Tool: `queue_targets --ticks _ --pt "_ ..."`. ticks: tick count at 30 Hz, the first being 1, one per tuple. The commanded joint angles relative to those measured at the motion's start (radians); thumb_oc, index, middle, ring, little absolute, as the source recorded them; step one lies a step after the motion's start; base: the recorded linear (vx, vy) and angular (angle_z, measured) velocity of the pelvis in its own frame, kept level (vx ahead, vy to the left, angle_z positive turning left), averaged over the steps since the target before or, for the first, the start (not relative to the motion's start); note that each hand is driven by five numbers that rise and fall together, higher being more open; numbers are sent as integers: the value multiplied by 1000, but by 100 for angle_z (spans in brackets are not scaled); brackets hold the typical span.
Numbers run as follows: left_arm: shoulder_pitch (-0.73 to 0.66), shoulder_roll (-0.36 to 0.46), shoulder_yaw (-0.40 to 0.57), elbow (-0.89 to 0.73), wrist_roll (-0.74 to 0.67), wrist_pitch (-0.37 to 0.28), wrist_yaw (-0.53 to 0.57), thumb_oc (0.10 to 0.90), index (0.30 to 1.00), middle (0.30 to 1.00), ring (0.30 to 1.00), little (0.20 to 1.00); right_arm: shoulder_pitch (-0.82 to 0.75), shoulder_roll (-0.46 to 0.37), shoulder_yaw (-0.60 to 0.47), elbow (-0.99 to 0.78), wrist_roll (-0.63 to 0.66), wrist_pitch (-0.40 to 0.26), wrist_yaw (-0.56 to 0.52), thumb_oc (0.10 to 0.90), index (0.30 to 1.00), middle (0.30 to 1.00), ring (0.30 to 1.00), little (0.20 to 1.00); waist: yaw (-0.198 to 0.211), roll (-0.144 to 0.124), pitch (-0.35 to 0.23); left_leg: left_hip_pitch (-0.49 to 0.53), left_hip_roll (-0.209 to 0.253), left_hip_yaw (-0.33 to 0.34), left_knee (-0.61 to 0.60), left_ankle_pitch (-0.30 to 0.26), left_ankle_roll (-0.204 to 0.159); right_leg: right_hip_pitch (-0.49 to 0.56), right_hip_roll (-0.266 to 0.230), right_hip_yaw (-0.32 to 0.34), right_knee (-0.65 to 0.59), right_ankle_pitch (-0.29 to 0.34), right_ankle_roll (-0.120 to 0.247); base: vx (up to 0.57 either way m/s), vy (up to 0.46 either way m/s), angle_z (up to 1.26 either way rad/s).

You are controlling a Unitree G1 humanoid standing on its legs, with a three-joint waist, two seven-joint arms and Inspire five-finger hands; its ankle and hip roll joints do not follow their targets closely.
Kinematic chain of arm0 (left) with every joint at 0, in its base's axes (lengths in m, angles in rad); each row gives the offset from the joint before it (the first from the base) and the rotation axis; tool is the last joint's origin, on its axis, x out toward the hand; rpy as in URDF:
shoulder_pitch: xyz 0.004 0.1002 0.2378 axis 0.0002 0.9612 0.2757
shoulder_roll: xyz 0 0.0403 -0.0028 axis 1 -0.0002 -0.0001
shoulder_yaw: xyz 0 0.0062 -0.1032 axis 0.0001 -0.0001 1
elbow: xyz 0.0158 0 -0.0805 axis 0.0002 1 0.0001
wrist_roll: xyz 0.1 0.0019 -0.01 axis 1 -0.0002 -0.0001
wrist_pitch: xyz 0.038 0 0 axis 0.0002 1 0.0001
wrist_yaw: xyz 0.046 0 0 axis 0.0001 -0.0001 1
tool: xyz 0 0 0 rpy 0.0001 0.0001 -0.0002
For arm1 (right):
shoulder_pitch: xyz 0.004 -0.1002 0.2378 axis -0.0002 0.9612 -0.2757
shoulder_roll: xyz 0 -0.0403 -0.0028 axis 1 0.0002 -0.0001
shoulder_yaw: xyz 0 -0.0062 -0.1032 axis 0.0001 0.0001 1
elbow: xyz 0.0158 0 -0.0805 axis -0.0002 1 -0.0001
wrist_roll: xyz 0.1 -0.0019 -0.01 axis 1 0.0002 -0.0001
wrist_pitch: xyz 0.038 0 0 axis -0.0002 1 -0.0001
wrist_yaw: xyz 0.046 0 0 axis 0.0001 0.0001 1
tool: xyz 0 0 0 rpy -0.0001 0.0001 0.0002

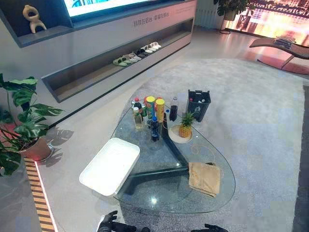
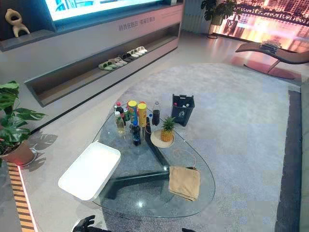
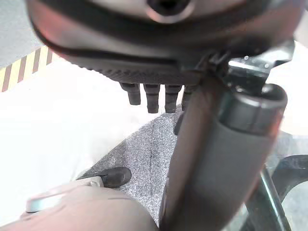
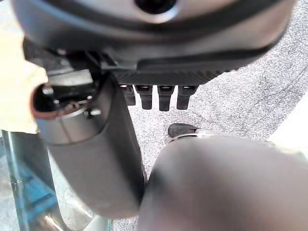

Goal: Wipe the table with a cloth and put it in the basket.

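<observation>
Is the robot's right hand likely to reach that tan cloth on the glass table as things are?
Probably yes. The cloth lies flat on the near right of the table, nothing on it; the right hand hangs just before that edge.

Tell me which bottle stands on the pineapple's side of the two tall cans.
The dark bottle, right of the tall cans and behind the pineapple; the other bottles cluster left of and before the cans.

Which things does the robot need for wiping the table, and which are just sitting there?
For the job:
tan cloth
glass table
white basket

Just lying about:
bottles
tall cans
pineapple
dark bin on the carpet
potted plant
slippers on the shelf
</observation>
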Motion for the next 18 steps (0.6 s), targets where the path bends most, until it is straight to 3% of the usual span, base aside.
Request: queue_targets --ticks 1,18 --pt "-82 -7 -16 38 -6 -25 -2 800 900 900 900 900 -35 -25 35 31 -15 1 -10 800 900 900 900 900 20 -5 33 29 37 9 0 -89 -24 -24 -84 -42 47 2 84 175 277 -92" --pt "-84 -5 -16 36 -13 -15 -15 800 900 900 900 900 -31 -25 44 13 -33 -1 -10 800 900 900 900 900 16 -7 33 25 38 11 0 -87 -26 -26 -82 -41 44 4 84 0 0 0"
